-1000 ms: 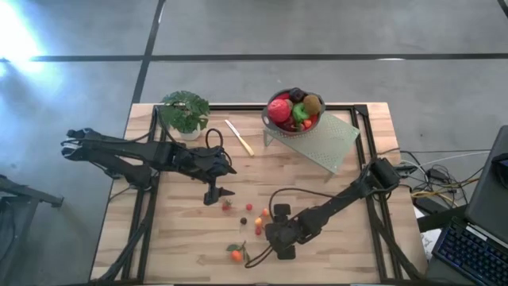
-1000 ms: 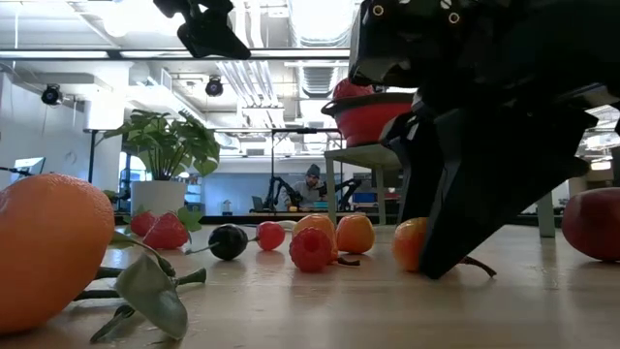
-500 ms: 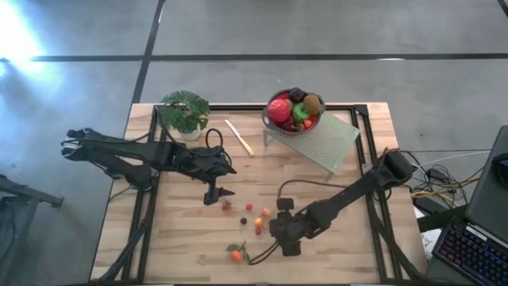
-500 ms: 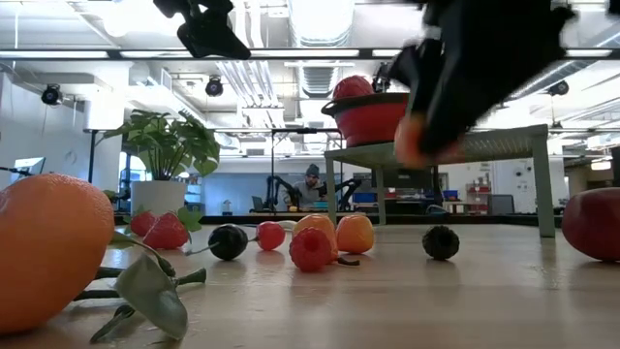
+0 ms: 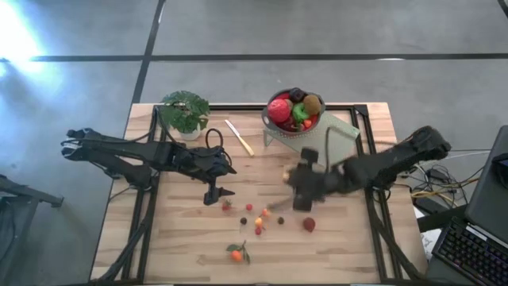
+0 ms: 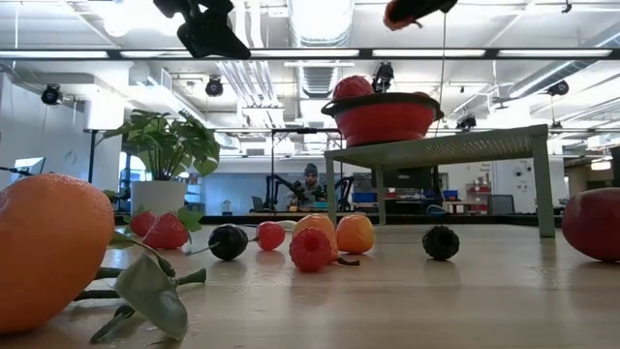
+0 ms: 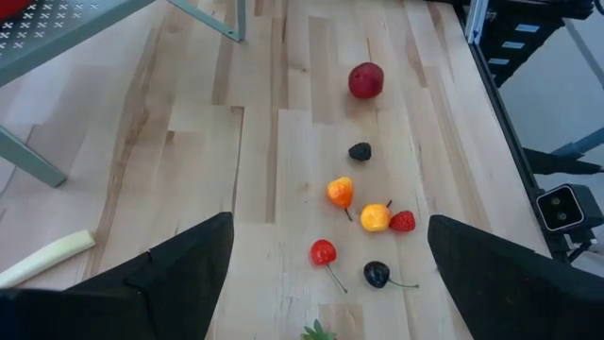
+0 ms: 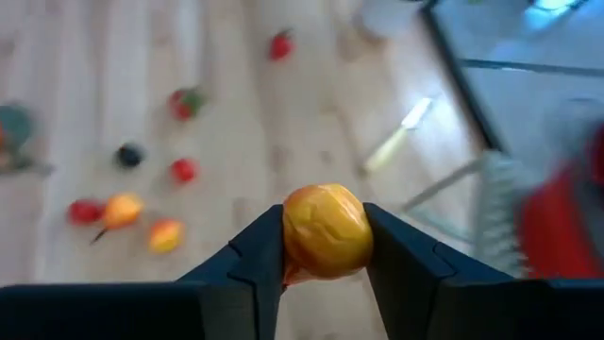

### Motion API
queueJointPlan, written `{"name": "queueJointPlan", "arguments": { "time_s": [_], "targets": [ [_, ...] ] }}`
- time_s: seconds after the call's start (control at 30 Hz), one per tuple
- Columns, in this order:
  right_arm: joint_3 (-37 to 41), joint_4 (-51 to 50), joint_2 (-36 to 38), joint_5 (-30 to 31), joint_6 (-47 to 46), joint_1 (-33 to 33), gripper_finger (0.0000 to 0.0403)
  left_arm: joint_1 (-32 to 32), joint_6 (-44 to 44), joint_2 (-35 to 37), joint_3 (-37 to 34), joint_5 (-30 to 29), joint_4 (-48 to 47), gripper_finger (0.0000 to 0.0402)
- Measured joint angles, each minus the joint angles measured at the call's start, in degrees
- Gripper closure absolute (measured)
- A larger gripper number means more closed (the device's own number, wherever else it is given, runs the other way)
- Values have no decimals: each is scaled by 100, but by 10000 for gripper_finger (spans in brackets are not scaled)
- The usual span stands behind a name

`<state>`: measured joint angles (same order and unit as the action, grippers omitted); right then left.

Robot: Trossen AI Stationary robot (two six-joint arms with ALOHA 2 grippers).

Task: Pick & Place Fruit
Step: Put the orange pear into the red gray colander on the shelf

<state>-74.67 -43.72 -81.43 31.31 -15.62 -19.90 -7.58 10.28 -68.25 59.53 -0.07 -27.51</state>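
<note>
Right gripper (image 8: 324,247) raised above the table, between the scattered fruit and the stand; fingers clamped on a small orange-yellow berry (image 8: 326,229), one finger on each side. In the high view the berry shows as a pale dot at the gripper's tip (image 5: 286,176).

Left gripper (image 5: 217,191) hangs over the table's middle-left, fingers spread wide, nothing between them.

Fruit on the wood: a leafy tangerine (image 5: 236,254) near the front edge; a strawberry (image 5: 226,205) just beside the left gripper; a cluster of small pieces, namely two orange berries (image 7: 341,192) (image 7: 375,217), a red cherry (image 7: 323,252), a small red berry (image 7: 403,221) and a dark cherry (image 7: 376,274); a dark berry (image 7: 359,151) a little apart; a larger red fruit (image 5: 309,225) farther off toward the right.

Bowl (image 5: 274,124) on a pale green perforated stand (image 5: 337,141) at the back, holding a red apple (image 5: 279,109), a kiwi (image 5: 312,102), a dark plum (image 5: 297,94) and something green.

Potted plant (image 5: 185,111) at back left; pale knife (image 5: 239,137) between plant and stand.

No readable writing, labels or brands in any view.
</note>
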Motion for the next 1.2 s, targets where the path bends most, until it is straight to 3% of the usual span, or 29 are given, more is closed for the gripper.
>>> {"name": "queueJointPlan", "arguments": {
  "time_s": [0.27, 0.4, 0.57, 0.8, 1.0, 1.2],
  "targets": [
    [2, -281, 690, -310, 401, 1590, 279, -1, 0, 0, 0, 0, 2, 41],
    [2, -310, 781, -363, 531, 2295, 290, 1, 0, 0, 0, 1, -1, 41],
    [23, -319, 668, -874, 706, 3013, 278, 1, 0, 0, 0, 1, 0, 41],
    [46, -330, 389, -887, 879, 3637, 272, 0, 0, 0, 0, 1, 0, 41],
    [59, -341, 263, -885, 985, 3761, 282, -1, 0, 0, 0, 0, 0, 41],
    [59, -341, 273, -885, 984, 3760, 231, 1, 0, 0, 0, 1, 0, 41]
  ]
}}
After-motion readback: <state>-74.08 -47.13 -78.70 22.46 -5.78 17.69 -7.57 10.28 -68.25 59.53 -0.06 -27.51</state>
